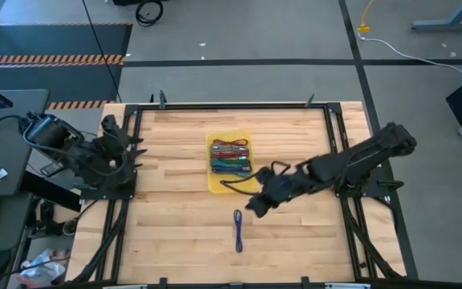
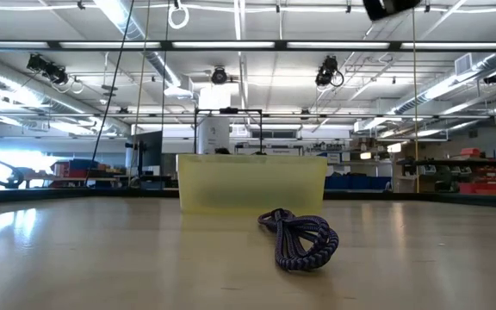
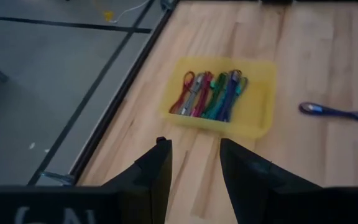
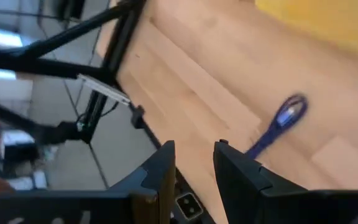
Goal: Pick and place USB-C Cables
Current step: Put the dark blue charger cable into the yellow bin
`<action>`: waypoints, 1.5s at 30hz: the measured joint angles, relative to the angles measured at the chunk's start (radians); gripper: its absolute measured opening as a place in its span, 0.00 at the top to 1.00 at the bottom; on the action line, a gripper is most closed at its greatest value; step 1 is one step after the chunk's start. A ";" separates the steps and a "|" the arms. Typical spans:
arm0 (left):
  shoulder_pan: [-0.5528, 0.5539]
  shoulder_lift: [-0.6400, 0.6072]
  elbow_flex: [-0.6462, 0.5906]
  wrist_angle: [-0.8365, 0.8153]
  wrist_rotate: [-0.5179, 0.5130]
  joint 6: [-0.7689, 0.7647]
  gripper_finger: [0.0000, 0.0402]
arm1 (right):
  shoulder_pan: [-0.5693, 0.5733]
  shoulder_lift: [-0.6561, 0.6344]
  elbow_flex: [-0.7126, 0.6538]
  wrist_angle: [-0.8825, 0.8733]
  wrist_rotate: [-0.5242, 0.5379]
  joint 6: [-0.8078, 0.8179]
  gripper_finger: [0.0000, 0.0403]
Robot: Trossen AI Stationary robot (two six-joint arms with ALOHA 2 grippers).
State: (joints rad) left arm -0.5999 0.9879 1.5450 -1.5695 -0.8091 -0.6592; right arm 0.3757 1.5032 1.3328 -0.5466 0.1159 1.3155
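A blue cable (image 4: 277,126) is seen lying on the wooden table (image 4: 185,87), beyond the right gripper (image 4: 194,163), whose fingers are parted with nothing between them.

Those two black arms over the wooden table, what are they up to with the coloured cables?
The robot is sorting short USB-C cables. Most lie bundled in the yellow tray near the table's middle, and one blue cable lies alone on the bare wood in front of it. The right gripper hangs between the tray and that cable, its jaws slightly apart and holding nothing. The left gripper waits at the table's left edge, also empty, jaws apart.
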 joint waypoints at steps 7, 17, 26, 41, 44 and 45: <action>0.000 -0.041 -0.001 0.004 0.028 0.100 0.65 | 0.030 0.180 -0.143 0.187 -0.108 0.233 0.73; 0.000 -0.074 -0.001 0.005 0.025 0.114 0.65 | 0.040 0.461 -0.036 0.341 -0.280 0.264 0.74; 0.000 -0.072 -0.001 0.006 0.018 0.096 0.66 | 0.003 0.556 0.011 0.281 -0.344 0.220 0.74; 0.000 -0.072 -0.001 0.006 -0.047 0.041 0.67 | -0.007 0.405 0.013 0.214 -0.218 0.062 0.74; 0.000 -0.072 -0.001 0.007 -0.058 0.040 0.67 | -0.007 0.400 0.013 0.210 -0.221 -0.010 0.74; 0.000 -0.072 -0.001 0.008 -0.059 0.040 0.67 | -0.007 0.400 0.013 0.213 -0.232 -0.036 0.74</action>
State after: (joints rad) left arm -0.5999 0.9157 1.5444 -1.5620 -0.8680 -0.6193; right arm 0.3687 1.9034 1.3457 -0.3339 -0.1160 1.2793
